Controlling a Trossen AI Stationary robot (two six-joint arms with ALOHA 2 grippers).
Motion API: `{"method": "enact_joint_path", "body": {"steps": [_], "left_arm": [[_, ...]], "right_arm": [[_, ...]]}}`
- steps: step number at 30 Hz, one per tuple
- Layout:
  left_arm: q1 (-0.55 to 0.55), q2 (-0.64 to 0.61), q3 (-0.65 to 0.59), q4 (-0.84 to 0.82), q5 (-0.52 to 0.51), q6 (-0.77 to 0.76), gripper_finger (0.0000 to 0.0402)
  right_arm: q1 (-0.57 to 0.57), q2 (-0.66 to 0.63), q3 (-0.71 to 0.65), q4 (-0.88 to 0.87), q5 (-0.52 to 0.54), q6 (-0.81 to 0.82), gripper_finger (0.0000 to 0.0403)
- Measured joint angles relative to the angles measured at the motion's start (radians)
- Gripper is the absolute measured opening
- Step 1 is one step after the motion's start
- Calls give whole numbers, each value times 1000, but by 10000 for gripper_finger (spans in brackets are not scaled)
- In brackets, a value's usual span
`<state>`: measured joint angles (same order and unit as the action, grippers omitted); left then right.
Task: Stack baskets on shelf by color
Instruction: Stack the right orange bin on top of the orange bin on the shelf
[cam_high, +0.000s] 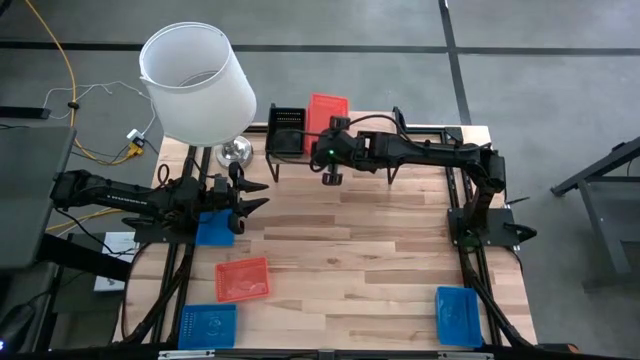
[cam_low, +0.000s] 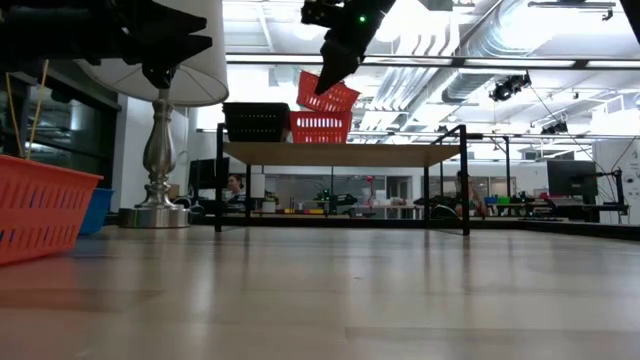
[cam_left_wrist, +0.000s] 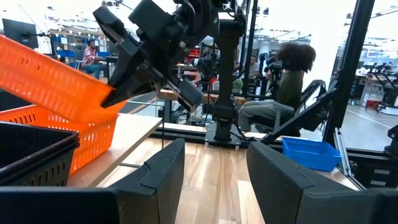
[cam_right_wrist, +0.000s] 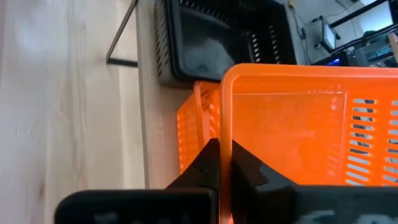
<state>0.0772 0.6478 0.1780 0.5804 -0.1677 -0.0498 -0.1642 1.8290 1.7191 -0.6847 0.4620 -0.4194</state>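
Nearest, along the table's front edge: one blue basket (cam_high: 207, 325) at front left, another blue basket (cam_high: 458, 313) at front right. Just behind the left one, a red-orange basket (cam_high: 242, 278) lies flat on the wood, nearly touching it.

Mid-table, left side: left gripper (cam_high: 250, 195) hangs above the table beside the lamp, fingers (cam_left_wrist: 163, 171) standing apart, nothing between them. A third blue basket (cam_high: 214, 228) sits on the table beneath that arm, partly hidden by it.

Lamp (cam_high: 198, 82) with white shade and silver base stands at the back left corner of the table (cam_high: 380, 260).

Far end: shelf (cam_low: 340, 154), light wooden top on thin black legs. On it, a black basket (cam_low: 256, 121) to the left, and touching it on the right, a red-orange basket on the shelf (cam_low: 320, 127).

Right gripper (cam_right_wrist: 220, 163) reaches across over the shelf, jaws clamped together on the rim of a held red-orange basket (cam_low: 330, 96). That basket is tilted, lifted above the red-orange one on the shelf, its lower edge just over or touching the other's rim; cannot tell which.

Beyond the table: people seated at desks in the room behind (cam_left_wrist: 292, 81).
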Motion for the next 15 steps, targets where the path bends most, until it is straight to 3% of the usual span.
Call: {"method": "enact_joint_path", "body": {"steps": [15], "left_arm": [[0,0,0,0,0,0,161]], "right_arm": [[0,0,0,-38,0,0,0]]}}
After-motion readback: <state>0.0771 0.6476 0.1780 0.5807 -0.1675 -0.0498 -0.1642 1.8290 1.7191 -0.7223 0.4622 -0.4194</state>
